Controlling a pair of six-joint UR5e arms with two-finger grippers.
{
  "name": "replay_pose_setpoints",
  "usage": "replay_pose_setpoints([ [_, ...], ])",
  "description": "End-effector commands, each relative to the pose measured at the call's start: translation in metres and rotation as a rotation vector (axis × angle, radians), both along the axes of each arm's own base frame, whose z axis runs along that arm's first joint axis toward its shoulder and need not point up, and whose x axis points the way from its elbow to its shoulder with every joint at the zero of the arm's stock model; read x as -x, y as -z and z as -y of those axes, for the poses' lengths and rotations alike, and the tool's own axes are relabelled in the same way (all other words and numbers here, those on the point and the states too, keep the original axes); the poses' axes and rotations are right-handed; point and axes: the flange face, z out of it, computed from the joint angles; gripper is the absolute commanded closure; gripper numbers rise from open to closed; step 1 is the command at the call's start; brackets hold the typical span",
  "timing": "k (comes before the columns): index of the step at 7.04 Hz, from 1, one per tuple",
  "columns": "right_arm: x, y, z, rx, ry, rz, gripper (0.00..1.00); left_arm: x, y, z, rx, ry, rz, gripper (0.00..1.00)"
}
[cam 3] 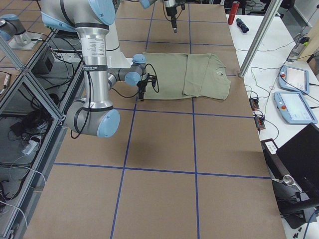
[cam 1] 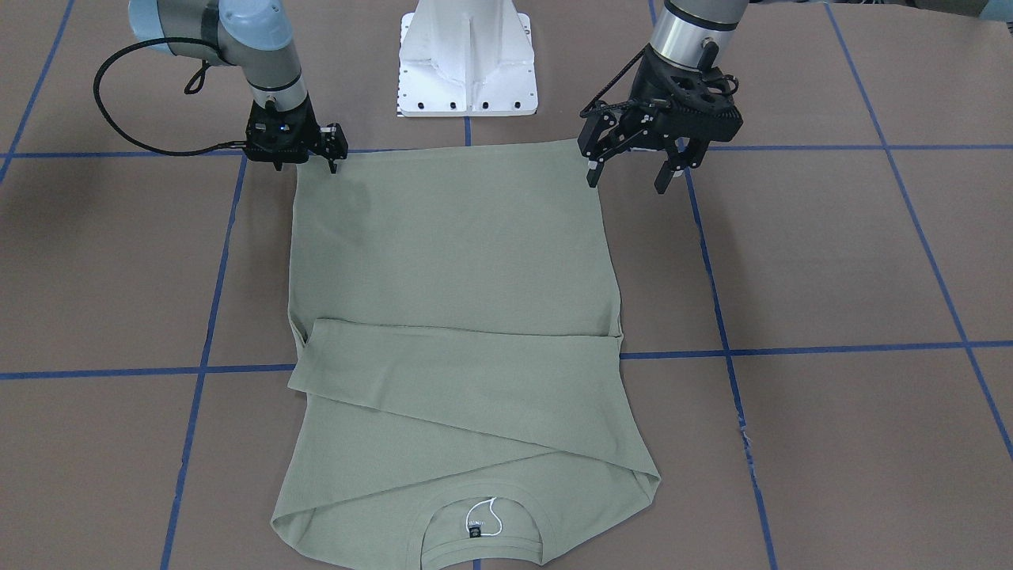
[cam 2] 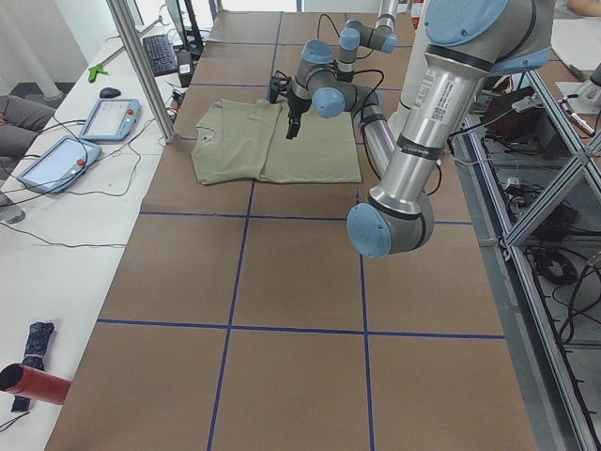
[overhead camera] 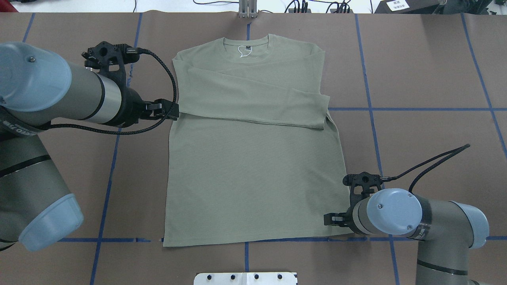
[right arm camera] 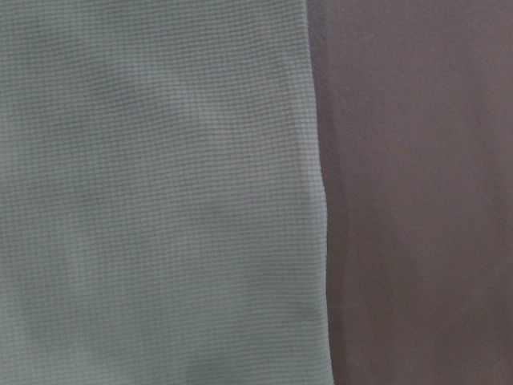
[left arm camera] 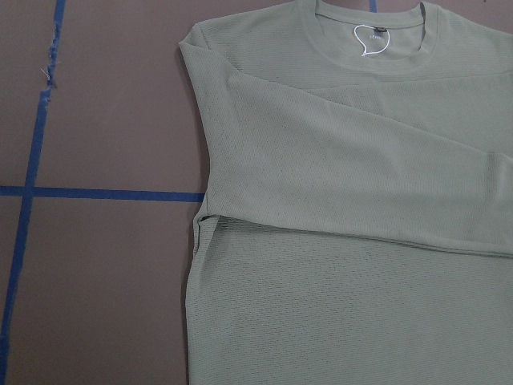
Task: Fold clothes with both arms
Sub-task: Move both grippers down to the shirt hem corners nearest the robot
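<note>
One shirt, collar cropped in front view; right jaws half-hidden overhead.

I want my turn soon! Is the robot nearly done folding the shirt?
Not yet. Both sleeves already lie folded across the shirt. The right gripper sits low at a hem corner; the left gripper hangs open, holding nothing. The body is unfolded.

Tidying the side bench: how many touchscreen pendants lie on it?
2. Both lie side by side on the white bench beyond the shirt's collar: a near pendant and a far pendant. More may be hidden.
</note>
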Motion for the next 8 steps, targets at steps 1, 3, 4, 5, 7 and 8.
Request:
replay_pose_setpoints([
  [1,-0.001,-0.001,0.0,-0.002,0.004,0.027,0.1,0.0,0.0,0.0,-0.002,0.0,0.0,0.0],
  [3,-0.025,-0.028,-0.01,0.005,0.024,0.092,0.09,0.0,-0.001,0.0,-0.001,-0.001,0.003,0.0],
  [4,-0.024,-0.027,-0.01,0.005,0.026,0.097,0.09,0.0,-0.001,0.0,-0.001,-0.001,0.003,0.0],
  [5,-0.022,-0.022,-0.01,0.002,0.024,0.105,0.09,0.0,-0.002,0.0,0.0,-0.001,0.004,0.0],
  [7,-0.02,-0.02,-0.013,0.016,0.014,0.11,0.19,0.001,-0.003,0.0,0.0,0.0,0.006,0.0],
  [8,-0.019,-0.021,-0.014,0.022,0.014,0.107,0.23,0.001,-0.003,0.0,0.0,0.0,0.006,0.0],
])
